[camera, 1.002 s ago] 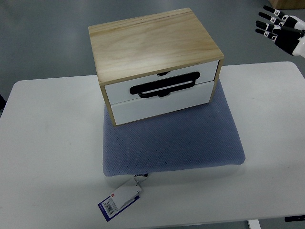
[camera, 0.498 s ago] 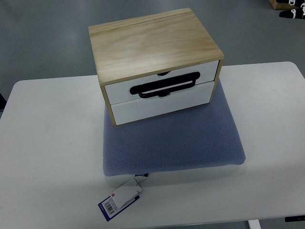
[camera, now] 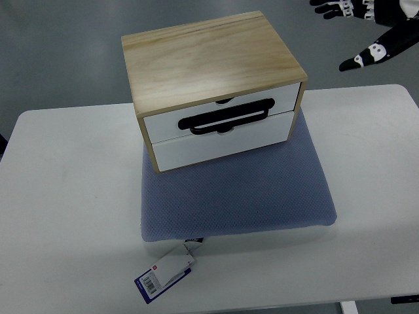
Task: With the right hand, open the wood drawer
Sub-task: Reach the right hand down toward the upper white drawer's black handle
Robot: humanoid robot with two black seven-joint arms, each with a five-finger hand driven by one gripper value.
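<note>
fingers first: the robot's right hand [camera: 366, 29] has come back into the top right corner of the top view, where half a second ago only a sliver of it showed at the edge, and a second ago it hung farther right with the digits bunched closer. now black fingers [camera: 330, 8] reach leftward along the upper edge, spread and relaxed, while one digit, probably the thumb, [camera: 363, 57] points down and left toward the table. it holds nothing and touches nothing; it hangs over the grey floor, well apart from the wooden drawer box [camera: 209, 65].

that box has not shifted. it sits on the rear part of a blue-grey cushion [camera: 242, 196] on the white table [camera: 65, 196], its two white drawer fronts facing the camera. both look closed and flush, and the black cut-out handle [camera: 226, 118] spans the seam between them. a loose price tag [camera: 163, 271] lies just off the cushion's near left corner.

judging by this, the reach is only beginning: the hand must still travel down and left to the handle before any pull can start. no left arm appears.
</note>
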